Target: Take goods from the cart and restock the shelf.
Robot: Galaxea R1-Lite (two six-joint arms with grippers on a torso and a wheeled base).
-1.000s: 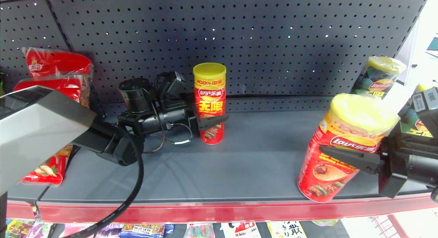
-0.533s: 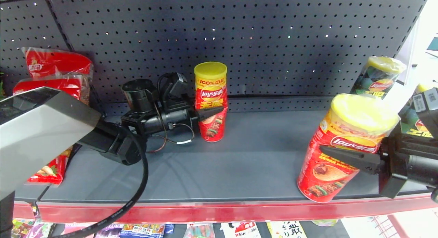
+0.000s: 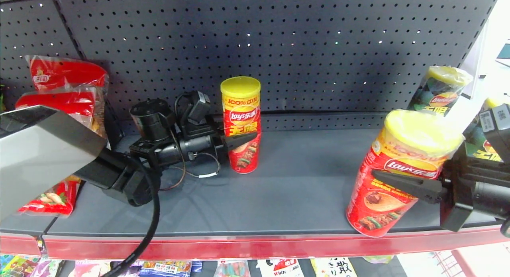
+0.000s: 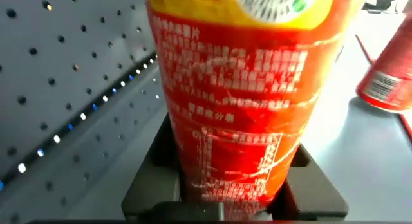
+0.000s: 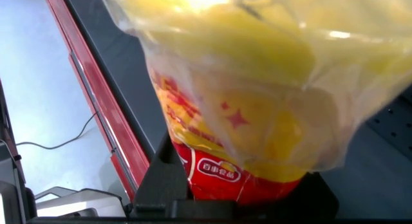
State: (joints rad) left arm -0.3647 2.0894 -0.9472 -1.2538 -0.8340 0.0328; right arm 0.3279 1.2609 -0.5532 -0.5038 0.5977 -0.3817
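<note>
Head view, change over the last second: the small can (image 3: 240, 109) in the left gripper (image 3: 243, 140) went a little toward the pegboard (image 3: 318, 50), then came back out from it, lower and slightly to the robot's left. Its base now appears to rest on the shelf (image 3: 303, 181), upright, not far in front of the pegboard. Judgement: the left arm is still moving the can.

Left arm: stretched low over the shelf deck, reaching in toward the pegboard, wrist level. Jaws are clamped on the small can at mid-height, with one finger across its front. The left wrist view confirms this, with the can body (image 4: 244, 108) seated between the finger bases.

Right arm: unchanged. The right gripper (image 3: 388, 175) is well out from the pegboard, at the shelf's front edge, jaws closed on the wrapped can (image 3: 402, 165). That can tilts, lid end toward the pegboard, base at the edge. In the right wrist view the plastic film (image 5: 257, 69) bunches over the lid.

Risk: the film may slip in the grip.
</note>
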